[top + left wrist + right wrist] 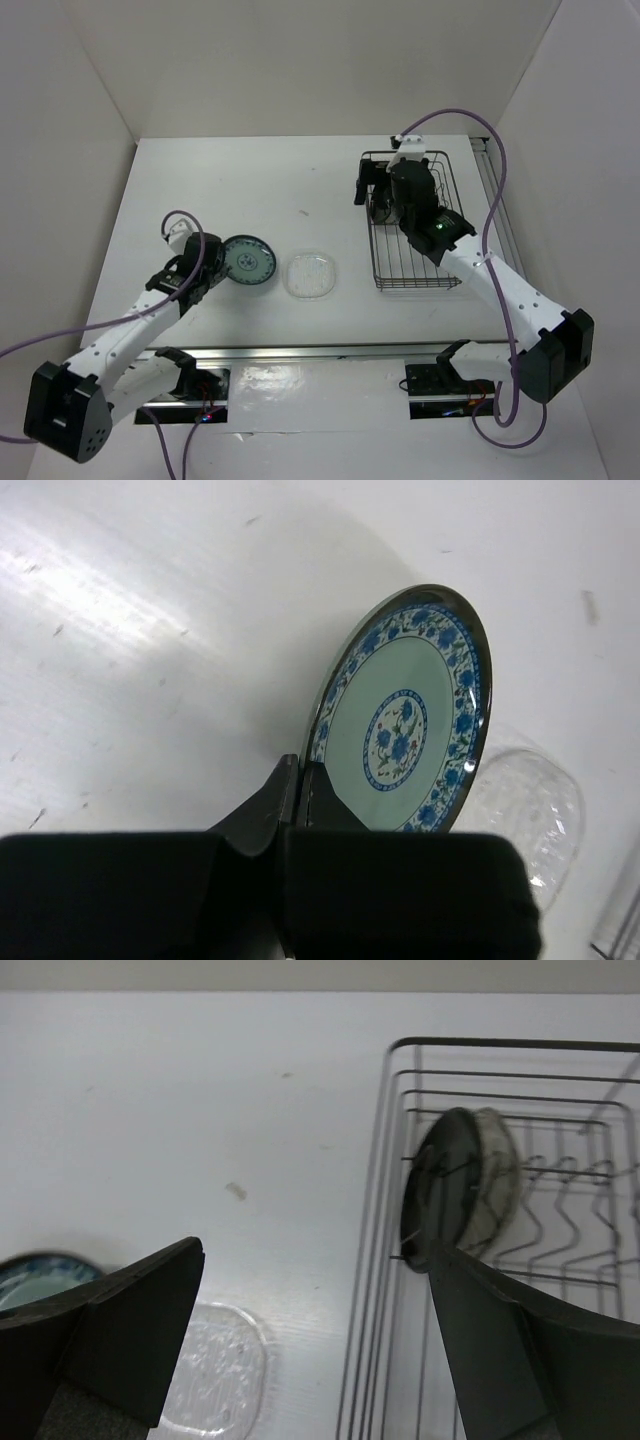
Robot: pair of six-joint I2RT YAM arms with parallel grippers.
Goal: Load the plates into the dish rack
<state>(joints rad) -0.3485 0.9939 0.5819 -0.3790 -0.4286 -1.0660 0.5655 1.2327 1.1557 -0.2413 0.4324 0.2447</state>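
At lower left of the top view, the left gripper [207,272] was pinched on the rim of the blue plate [249,262]; the right gripper [315,1255] stood wide and empty over the rack [415,285] at upper right; the step looked like pick-up; the next move would call for lifting the plate and carrying it to a free slot.

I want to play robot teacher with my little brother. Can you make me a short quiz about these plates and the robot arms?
1. Which plate is the left gripper pinching by its rim?
2. True or false: the right gripper is squeezed shut.
3. How many plates stand in the dish rack? A) one B) two C) four

Key
1. The blue-green patterned plate.
2. False: its jaws are wide open and hold nothing.
3. B: the black plate and the speckled plate, upright side by side.
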